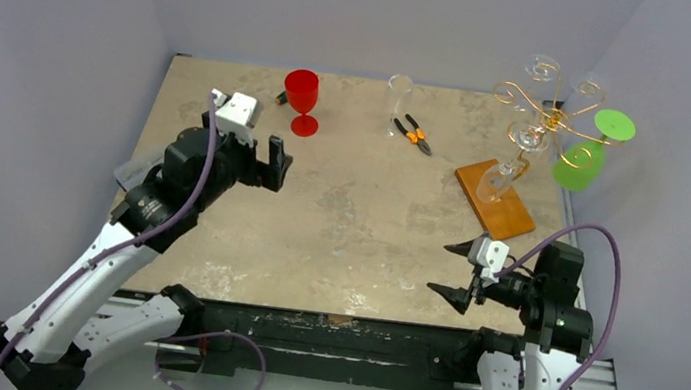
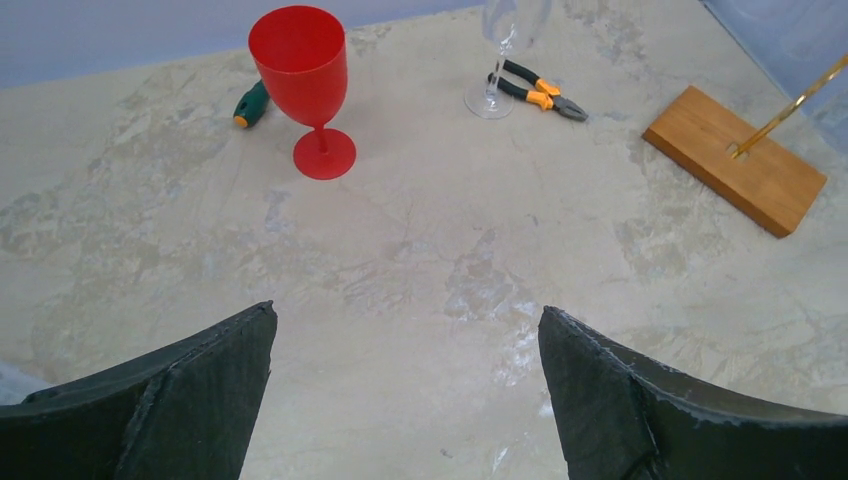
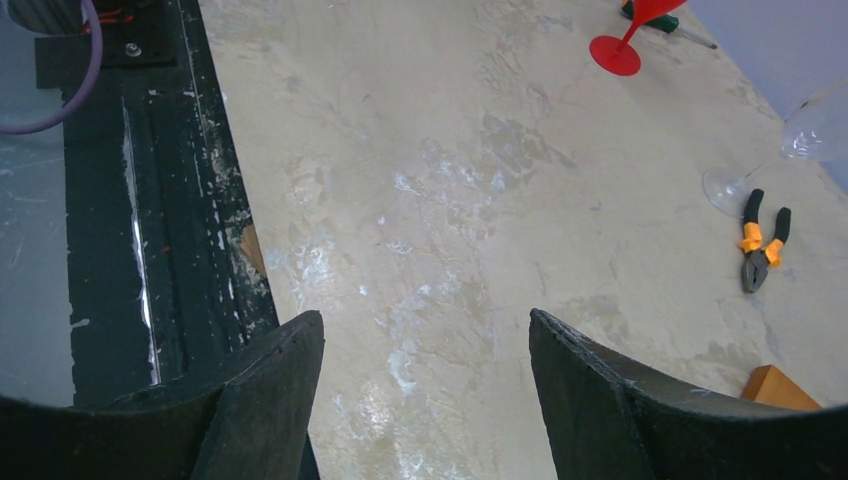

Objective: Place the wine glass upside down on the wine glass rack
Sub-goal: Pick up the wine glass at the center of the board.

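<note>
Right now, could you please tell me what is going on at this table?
Nothing is being handled yet. The left hand is open and empty, facing the red wine glass, which stands upright on the table. The right hand is open and empty too, near the front edge. A clear wine glass stands upright by the pliers. The wine glass rack already carries a green glass hanging upside down.
</note>
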Robot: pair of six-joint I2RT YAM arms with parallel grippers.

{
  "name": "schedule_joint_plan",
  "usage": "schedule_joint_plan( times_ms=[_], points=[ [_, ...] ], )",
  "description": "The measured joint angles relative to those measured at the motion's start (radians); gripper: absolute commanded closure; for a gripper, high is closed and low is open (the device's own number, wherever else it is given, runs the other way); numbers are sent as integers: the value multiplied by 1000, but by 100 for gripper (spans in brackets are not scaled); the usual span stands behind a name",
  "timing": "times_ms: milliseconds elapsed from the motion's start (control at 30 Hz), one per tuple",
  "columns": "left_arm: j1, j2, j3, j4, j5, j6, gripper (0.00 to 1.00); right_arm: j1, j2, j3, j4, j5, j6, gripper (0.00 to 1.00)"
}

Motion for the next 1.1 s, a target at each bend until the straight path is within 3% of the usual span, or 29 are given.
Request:
schedule_joint_plan(
  times_ms=[267, 500, 767, 1100],
  points=[
    [279, 196, 130, 74, 274, -179, 0, 5, -10, -13, 54, 39, 36, 27],
    [464, 536, 372, 65, 481, -352, 3, 10, -18, -14, 78, 61, 59, 27],
    [489, 875, 713, -180, 494, -397, 4, 10, -18, -25, 106, 81, 87, 27],
    [486, 1063, 982, -372, 426, -369, 14, 12, -12, -29, 139, 90, 113, 26]
  ],
)
